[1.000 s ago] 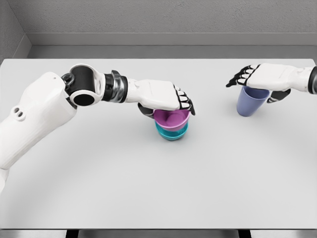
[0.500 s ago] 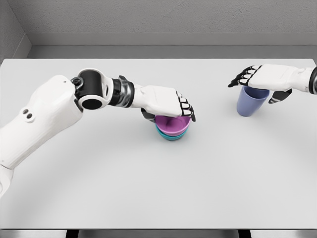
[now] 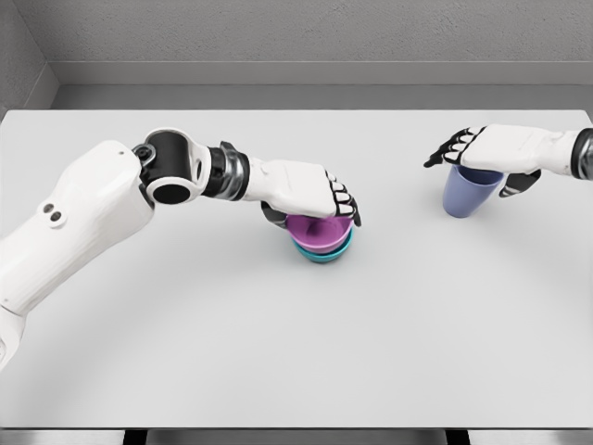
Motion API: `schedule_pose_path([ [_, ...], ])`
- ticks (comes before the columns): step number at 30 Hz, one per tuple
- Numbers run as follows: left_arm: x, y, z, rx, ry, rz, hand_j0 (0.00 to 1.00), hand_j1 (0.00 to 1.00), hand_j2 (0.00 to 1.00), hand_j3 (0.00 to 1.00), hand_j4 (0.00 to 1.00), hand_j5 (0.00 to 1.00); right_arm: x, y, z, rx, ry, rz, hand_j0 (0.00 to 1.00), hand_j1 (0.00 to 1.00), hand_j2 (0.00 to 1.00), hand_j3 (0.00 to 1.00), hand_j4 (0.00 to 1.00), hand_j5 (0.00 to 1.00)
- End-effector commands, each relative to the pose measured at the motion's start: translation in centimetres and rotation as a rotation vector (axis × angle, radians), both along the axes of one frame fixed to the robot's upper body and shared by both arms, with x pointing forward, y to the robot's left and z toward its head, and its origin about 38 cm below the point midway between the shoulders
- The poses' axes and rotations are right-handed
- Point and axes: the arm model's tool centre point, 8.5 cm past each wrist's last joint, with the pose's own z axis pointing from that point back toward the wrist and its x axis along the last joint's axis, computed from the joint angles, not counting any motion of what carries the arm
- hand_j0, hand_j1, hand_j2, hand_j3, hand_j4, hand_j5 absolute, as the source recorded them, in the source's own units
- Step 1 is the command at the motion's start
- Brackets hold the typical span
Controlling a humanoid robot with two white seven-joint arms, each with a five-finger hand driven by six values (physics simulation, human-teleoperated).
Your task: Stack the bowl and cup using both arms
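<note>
Left hand [image 3: 310, 193] — fingers curled over glossy purple bowl [image 3: 318, 232] nested in teal bowl [image 3: 326, 253]; right hand [image 3: 491, 151] — hovers open over lavender plastic cup [image 3: 468, 194].

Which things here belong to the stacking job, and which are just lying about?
Job:
purple bowl, under the left hand
teal bowl, beneath the purple one
blue cup, under the right hand

Lying about:
nothing else besides the table
</note>
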Motion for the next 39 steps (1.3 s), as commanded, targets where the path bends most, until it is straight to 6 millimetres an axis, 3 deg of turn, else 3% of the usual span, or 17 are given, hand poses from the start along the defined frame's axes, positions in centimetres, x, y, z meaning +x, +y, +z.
schedule_pose_path([
  [1, 0.0, 0.0, 0.1, -0.005, 0.003, 0.003, 0.68, 0.68, 0.68, 0.68, 0.68, 0.68, 0.1, -0.3, -0.2, 0.001, 0.005, -0.013, 1.0, 1.0, 1.0, 1.0, 1.0, 1.0],
  [12, 0.6, 0.5, -0.5, 0.005, 0.015, 0.027, 0.69, 0.69, 0.69, 0.69, 0.69, 0.69, 0.4, -0.3, 0.0, 0.005, 0.002, -0.017, 1.0, 1.0, 1.0, 1.0, 1.0, 1.0],
  [20, 0.8, 0.3, -0.5, -0.005, 0.028, 0.031, 0.9, 0.9, 0.9, 0.9, 0.9, 0.9, 0.4, -0.3, 0.0, 0.004, 0.003, -0.018, 1.0, 1.0, 1.0, 1.0, 1.0, 1.0],
  [36, 1.1, 0.4, -0.8, -0.004, 0.041, 0.045, 0.91, 0.91, 0.91, 0.91, 0.91, 0.91, 0.5, -0.5, -0.2, 0.004, 0.007, -0.025, 1.0, 1.0, 1.0, 1.0, 1.0, 1.0],
  [39, 1.1, 0.4, -0.8, -0.008, 0.045, 0.045, 0.96, 0.96, 0.96, 0.96, 0.96, 0.96, 0.5, -0.5, -0.1, 0.004, 0.006, -0.025, 1.0, 1.0, 1.0, 1.0, 1.0, 1.0],
])
